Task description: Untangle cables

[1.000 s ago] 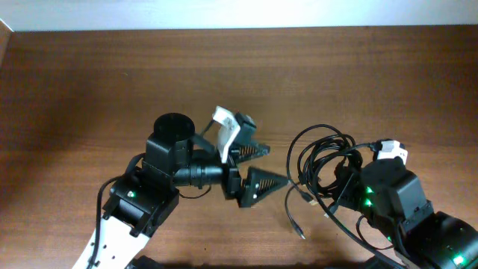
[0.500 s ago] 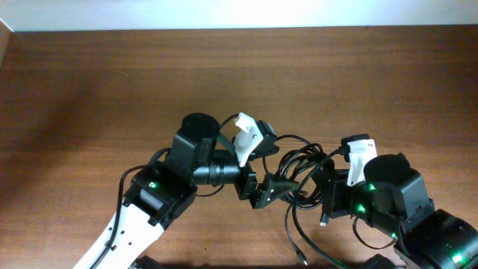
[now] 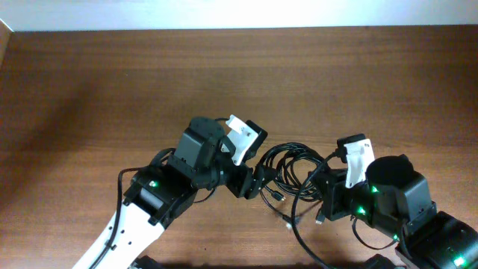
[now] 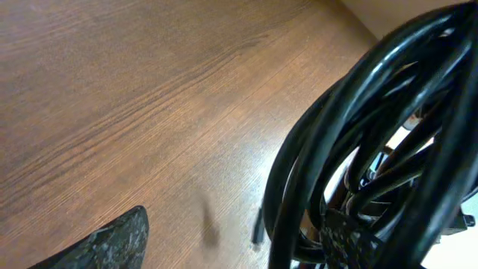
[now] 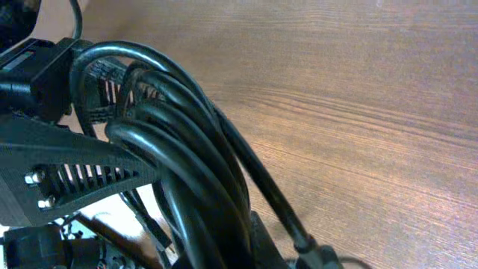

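The cables (image 3: 291, 161) are a coiled bundle of thin black cords hanging between my two arms in the overhead view, with a loose plug end (image 3: 321, 218) dangling below. My right gripper (image 3: 323, 191) is shut on the right side of the bundle and holds it off the table. The cords fill the right wrist view (image 5: 187, 149) and run down into the jaws (image 5: 250, 243). My left gripper (image 3: 258, 181) is open at the bundle's left side. In the left wrist view its fingers (image 4: 237, 223) stand wide apart, with the cable loops (image 4: 336, 149) against the right finger.
The brown wooden table (image 3: 112, 90) stretches to the left and back. A pale wall edge (image 3: 239, 13) runs along the far side. My left gripper's slotted black finger (image 5: 75, 179) shows in the right wrist view, close to the held cords.
My right gripper carried the bundle left. My left gripper moved down to the loops. The loops now sit tighter against its fingers.
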